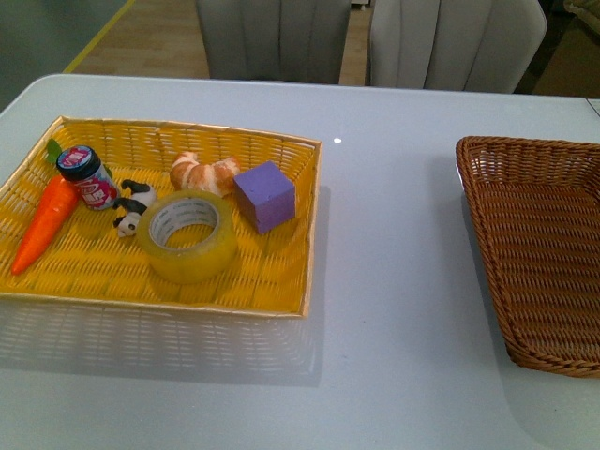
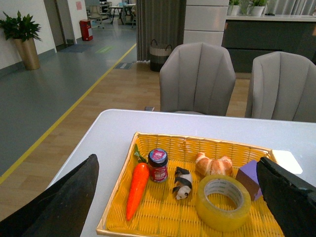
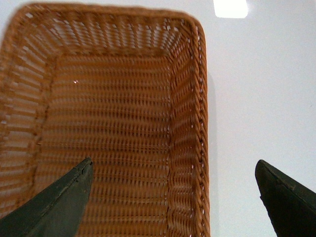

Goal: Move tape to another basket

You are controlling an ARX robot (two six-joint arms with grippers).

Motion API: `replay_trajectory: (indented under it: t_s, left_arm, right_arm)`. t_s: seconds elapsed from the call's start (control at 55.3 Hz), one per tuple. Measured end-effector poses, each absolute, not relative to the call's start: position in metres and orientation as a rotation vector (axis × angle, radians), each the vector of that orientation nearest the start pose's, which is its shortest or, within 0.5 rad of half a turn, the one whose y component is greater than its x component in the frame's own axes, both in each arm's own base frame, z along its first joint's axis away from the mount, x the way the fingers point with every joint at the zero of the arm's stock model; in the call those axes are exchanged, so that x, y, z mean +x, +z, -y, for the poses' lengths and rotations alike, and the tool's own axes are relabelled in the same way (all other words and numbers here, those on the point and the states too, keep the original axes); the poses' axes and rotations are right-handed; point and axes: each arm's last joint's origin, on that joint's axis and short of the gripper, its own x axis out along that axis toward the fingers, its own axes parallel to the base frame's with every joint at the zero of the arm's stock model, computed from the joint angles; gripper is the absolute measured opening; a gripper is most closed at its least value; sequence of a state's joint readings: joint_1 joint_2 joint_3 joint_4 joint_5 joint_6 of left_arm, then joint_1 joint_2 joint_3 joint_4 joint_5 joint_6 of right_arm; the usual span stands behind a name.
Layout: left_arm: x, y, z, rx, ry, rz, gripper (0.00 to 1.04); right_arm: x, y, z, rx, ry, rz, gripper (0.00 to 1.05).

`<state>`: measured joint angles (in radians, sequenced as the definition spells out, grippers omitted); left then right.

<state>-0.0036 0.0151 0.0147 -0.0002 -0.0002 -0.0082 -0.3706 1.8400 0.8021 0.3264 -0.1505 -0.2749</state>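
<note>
Pale grey tabletop [image 1: 394, 309], two grey upholstered chairs [image 1: 272, 37] drawn up at its far edge, wood flooring beyond.

Arms: neither appears in the front view. The left wrist view shows the left gripper [image 2: 177, 163] raised above the tabletop's left part, jaws set wide apart and holding nothing, facing across the yellow basket [image 1: 314, 216] towards the chairs. The right wrist view shows the right gripper [image 3: 174, 164] poised over the brown basket [image 1: 534, 244], jaws likewise wide apart with nothing between them.

Containers: the yellow basket lies on the left half of the tabletop, near the left edge. It contains a toy carrot [image 1: 45, 223] along the side nearest that edge, a small jar [image 1: 86, 176] with a dark lid beside the carrot's leafy end, a panda figure [image 1: 133, 206] just beside the jar, a croissant [image 1: 203, 172] towards the far side, and a purple block [image 1: 265, 195]. The tape [image 1: 192, 258] lies flat on this basket's floor, core upward, on the near side of the croissant, between the panda figure and the purple block.

The brown basket lies at the tabletop's right edge, well apart from the yellow one. The parts in view show bare woven floor.
</note>
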Motion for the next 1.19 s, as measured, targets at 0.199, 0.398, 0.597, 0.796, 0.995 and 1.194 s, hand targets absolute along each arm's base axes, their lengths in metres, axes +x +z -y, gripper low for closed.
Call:
replay_trajectory:
  t_s: [0.199,0.398,0.597,0.796,0.995,1.194]
  left_arm:
    - [0.098,0.167,0.0,-0.008,-0.004,-0.001,0.96]
    - [0.098,0.167,0.0,-0.008,-0.004,-0.001,0.96]
    - [0.098,0.167,0.0,-0.008,-0.004,-0.001,0.96]
    - [0.098,0.167,0.0,-0.008,-0.004,-0.001,0.96]
    - [0.098,0.167,0.0,-0.008,-0.004,-0.001,0.96]
    - [0.098,0.167,0.0,-0.008,-0.004,-0.001,0.96]
  right_arm:
    - [0.349,0.072,0.142,-0.063,-0.156,-0.818,0.96]
    - [0.362,0.047,0.148,-0.061,-0.163,-0.873,0.96]
    - [0.367,0.027,0.149,-0.076,-0.165,-0.918,0.96]
    - [0.364,0.016,0.149,-0.066,-0.164,-0.95,0.69]
    - [0.363,0.016,0.147,-0.03,-0.144,-0.949,0.39]
    - [0.359,0.023,0.139,0.042,-0.118,-0.941,0.11]
